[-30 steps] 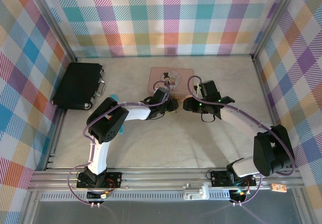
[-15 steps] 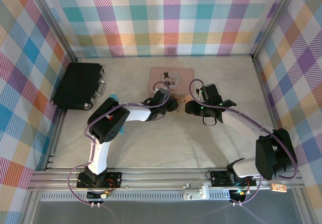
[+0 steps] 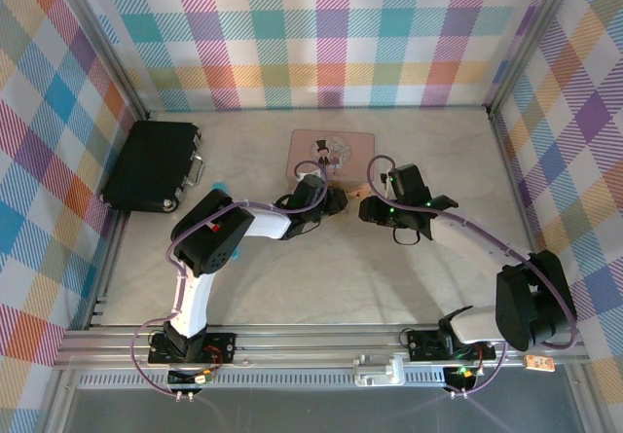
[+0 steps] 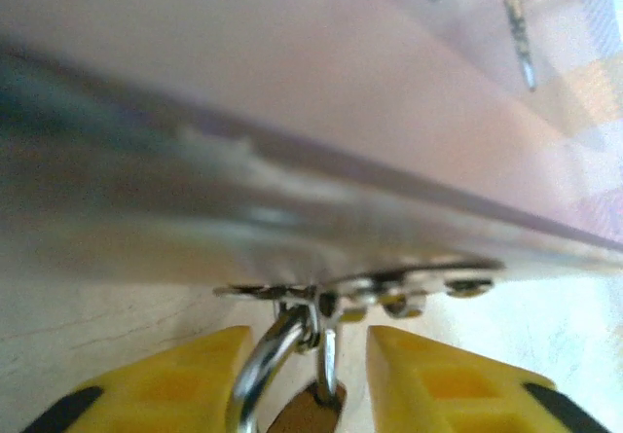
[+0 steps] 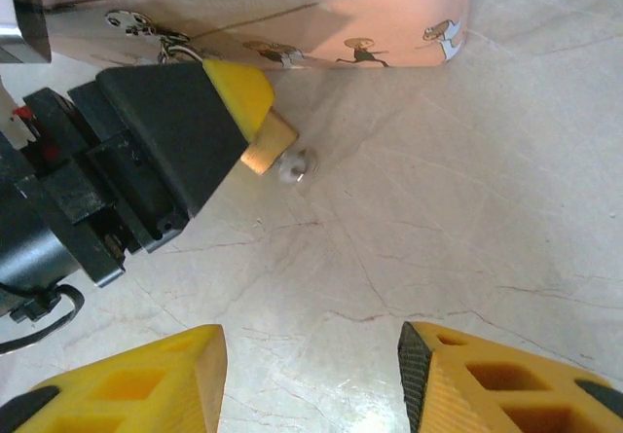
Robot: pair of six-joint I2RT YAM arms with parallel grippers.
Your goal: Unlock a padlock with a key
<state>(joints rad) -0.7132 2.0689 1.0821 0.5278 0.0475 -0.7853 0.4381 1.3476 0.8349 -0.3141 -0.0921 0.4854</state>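
The tiny brass padlock (image 4: 305, 416) hangs by its silvery shackle (image 4: 261, 360) from the hasp of the pink box (image 4: 389, 141). My left gripper (image 4: 310, 341) is closing on the padlock, one yellow finger on each side. In the right wrist view the brass body (image 5: 269, 142) pokes out past the left gripper's fingertip (image 5: 234, 88). A small silvery piece (image 5: 295, 167), perhaps the key, sits at the body's end. My right gripper (image 5: 311, 341) is open over bare table, a short way from the padlock and holding nothing. In the top view the two grippers (image 3: 331, 200) (image 3: 368, 208) face each other.
The pink illustrated box (image 3: 331, 151) lies just behind both grippers. A black case (image 3: 151, 165) sits at the far left by the wall. Checked walls enclose the marble-look table (image 3: 321, 277) on three sides.
My right gripper has drawn back a little. The left gripper's jaws have narrowed slightly on the padlock.
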